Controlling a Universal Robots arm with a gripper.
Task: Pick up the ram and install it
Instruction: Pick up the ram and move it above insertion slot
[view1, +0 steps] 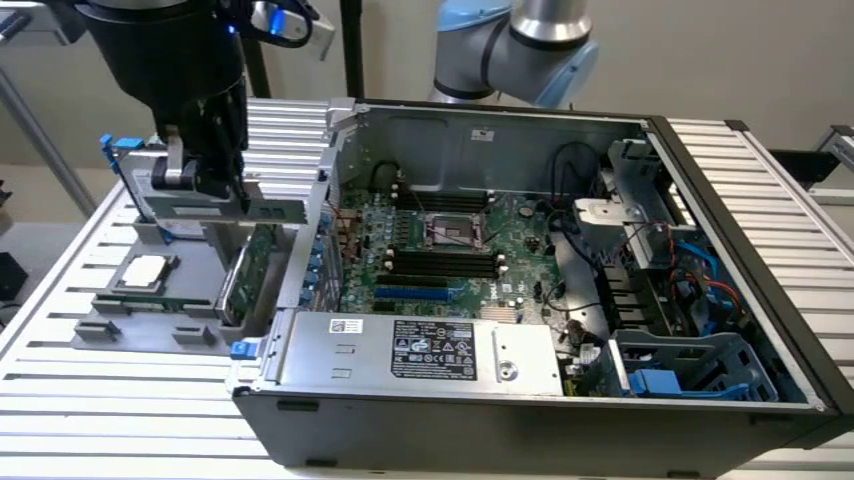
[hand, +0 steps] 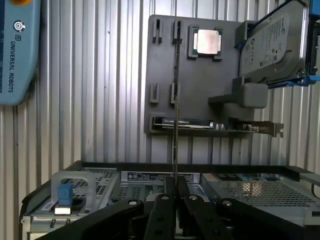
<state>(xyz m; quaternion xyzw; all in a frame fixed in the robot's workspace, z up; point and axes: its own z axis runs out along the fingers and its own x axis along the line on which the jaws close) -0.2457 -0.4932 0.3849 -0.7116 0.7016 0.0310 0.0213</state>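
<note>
The ram (hand: 176, 145) is a thin stick seen edge-on in the wrist view, rising from between my fingers (hand: 165, 197). My gripper (hand: 175, 182) is shut on it. It hangs above the grey parts holder (hand: 200, 85), in line with the holder's long narrow slot (hand: 177, 50) and apart from it. In the exterior view my gripper (view1: 200, 185) hovers over the holder (view1: 147, 320) at the left, outside the open computer case (view1: 534, 400). The motherboard's dark memory slots (view1: 441, 262) lie inside the case, right of my gripper.
The holder also carries a green expansion card with a metal bracket (hand: 220, 126) (view1: 247, 268), a square silver processor (hand: 207, 41) (view1: 144, 270) and a hard drive (hand: 272, 45). The case's raised side wall (view1: 327, 200) stands between holder and motherboard. A blue teach pendant (hand: 15, 50) lies nearby.
</note>
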